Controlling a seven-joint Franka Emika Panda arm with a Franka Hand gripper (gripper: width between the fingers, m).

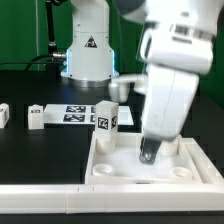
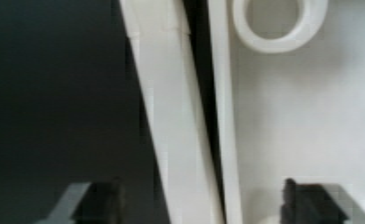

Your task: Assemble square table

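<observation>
Square table slab of white rimmed plastic [image 1: 122, 168] lies on the black desk [image 1: 30, 150] at the exterior view's right. The hand [image 1: 148, 153] is moving above it, spread wide, nothing held. Withdrawing from the slab is judged the step; lifting clear is called for.

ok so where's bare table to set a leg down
Bare black table: at the exterior view's left of the slab, camera-side of the lying leg. Crowded: marker board, upright leg, gripper over the slab.
</observation>
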